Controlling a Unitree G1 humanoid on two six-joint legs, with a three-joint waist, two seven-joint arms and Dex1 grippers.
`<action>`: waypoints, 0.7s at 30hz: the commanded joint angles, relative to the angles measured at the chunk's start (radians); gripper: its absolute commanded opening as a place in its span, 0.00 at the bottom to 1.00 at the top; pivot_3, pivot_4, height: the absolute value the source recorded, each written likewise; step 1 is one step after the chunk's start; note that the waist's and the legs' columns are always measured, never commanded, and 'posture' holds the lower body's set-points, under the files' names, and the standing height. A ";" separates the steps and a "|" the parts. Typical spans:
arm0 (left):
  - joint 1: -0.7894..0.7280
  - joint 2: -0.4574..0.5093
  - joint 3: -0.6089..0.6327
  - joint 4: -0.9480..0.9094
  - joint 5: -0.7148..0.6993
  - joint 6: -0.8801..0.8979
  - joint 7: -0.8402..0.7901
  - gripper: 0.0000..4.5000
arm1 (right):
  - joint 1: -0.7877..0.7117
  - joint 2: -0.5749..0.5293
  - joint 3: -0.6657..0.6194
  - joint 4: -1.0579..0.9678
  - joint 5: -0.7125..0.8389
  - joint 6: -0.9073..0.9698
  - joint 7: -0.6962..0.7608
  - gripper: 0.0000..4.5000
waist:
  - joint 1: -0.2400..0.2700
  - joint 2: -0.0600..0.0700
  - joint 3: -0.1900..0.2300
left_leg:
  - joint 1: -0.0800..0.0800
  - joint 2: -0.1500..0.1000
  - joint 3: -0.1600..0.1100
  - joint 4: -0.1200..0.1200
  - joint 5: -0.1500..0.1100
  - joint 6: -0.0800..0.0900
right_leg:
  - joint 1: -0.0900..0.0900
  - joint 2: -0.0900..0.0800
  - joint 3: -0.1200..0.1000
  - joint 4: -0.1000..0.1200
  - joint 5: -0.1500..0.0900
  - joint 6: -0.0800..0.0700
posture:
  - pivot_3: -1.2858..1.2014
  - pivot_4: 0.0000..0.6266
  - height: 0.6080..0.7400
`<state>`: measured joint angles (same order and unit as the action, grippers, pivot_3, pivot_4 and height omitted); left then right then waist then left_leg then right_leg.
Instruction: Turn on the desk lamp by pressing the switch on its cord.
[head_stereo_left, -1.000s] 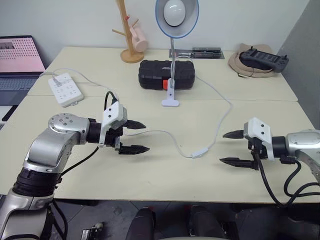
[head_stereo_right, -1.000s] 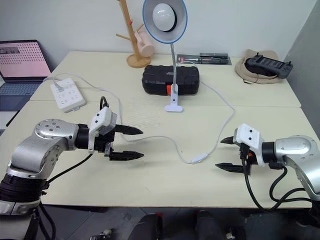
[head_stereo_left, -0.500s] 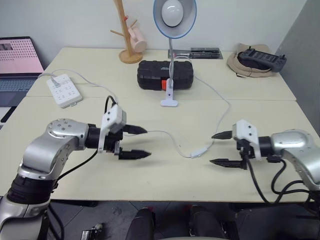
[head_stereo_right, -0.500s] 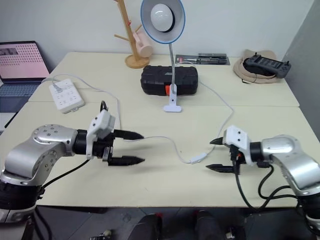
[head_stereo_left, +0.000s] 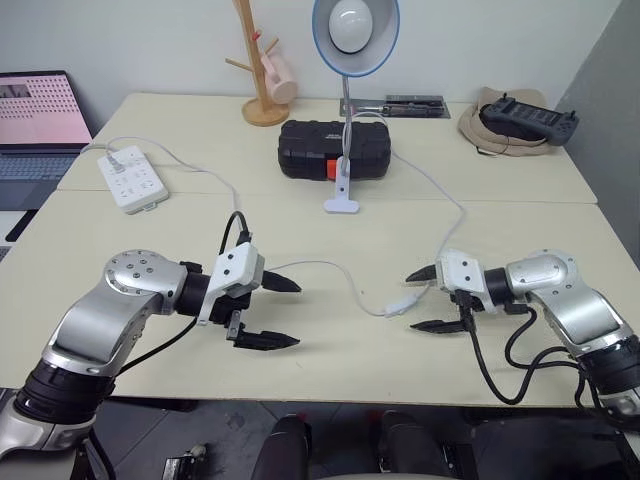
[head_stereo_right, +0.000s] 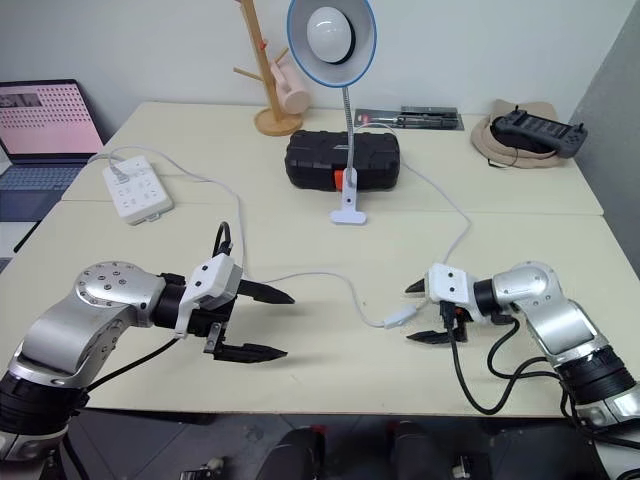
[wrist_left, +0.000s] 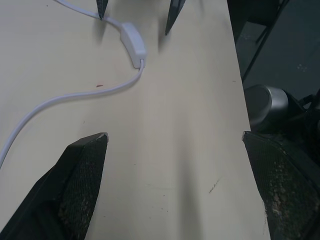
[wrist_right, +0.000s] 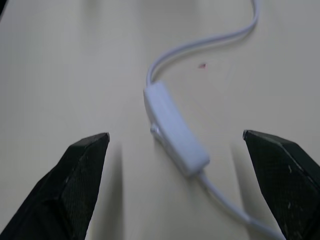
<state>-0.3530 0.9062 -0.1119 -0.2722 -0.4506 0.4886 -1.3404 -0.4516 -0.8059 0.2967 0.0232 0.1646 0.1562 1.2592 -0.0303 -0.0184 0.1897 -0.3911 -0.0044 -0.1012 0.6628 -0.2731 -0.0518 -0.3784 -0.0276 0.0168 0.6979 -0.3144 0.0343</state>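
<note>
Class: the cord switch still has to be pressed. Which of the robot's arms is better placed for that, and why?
Right. The right gripper is open beside the switch, fingers straddling it. The left gripper sits farther along the cord.

Black case (head_stereo_left: 333, 149) mid-worktop (head_stereo_left: 300, 370), wooden mug tree (head_stereo_left: 258, 70) behind, power strip (head_stereo_left: 131, 179) and laptop (head_stereo_left: 40, 125) left, controller (head_stereo_left: 525, 115) right

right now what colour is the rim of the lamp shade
Blue, around a white inside; the desk lamp shows it best in the right eye view.
</note>
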 joint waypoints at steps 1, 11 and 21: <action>-0.018 -0.004 0.005 -0.012 0.004 -0.019 0.004 1.00 | -0.037 0.008 -0.001 0.039 -0.032 -0.068 0.024 0.82 | 0.000 0.000 0.000 | 0.000 0.000 0.000 0.000 0.000 0.000 | 0.000 0.000 0.000 0.000 0.000 0.000 | 0.52 0.24 1.00; -0.037 -0.019 -0.004 0.008 0.016 -0.029 0.005 1.00 | -0.034 0.042 -0.011 0.057 -0.043 -0.086 0.036 0.26 | 0.000 0.000 0.000 | 0.000 0.000 0.000 0.000 0.000 0.000 | 0.000 0.000 0.000 0.000 0.000 0.000 | 0.52 0.24 1.00; -0.057 -0.026 0.003 0.031 0.015 -0.016 0.009 1.00 | -0.017 0.047 -0.056 -0.013 0.003 0.023 0.009 0.08 | 0.000 0.000 0.000 | 0.000 0.000 0.000 0.000 0.000 0.000 | 0.000 0.000 0.000 0.000 0.000 0.000 | 0.52 0.24 1.00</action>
<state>-0.3874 0.8807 -0.1219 -0.2420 -0.4304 0.4721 -1.3378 -0.4652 -0.7627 0.2934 0.0720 0.1196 0.1064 1.2844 -0.0304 -0.0184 0.1897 -0.3910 -0.0045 -0.1016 0.6629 -0.2730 -0.0519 -0.3783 -0.0276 0.0168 0.6981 -0.3144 0.0342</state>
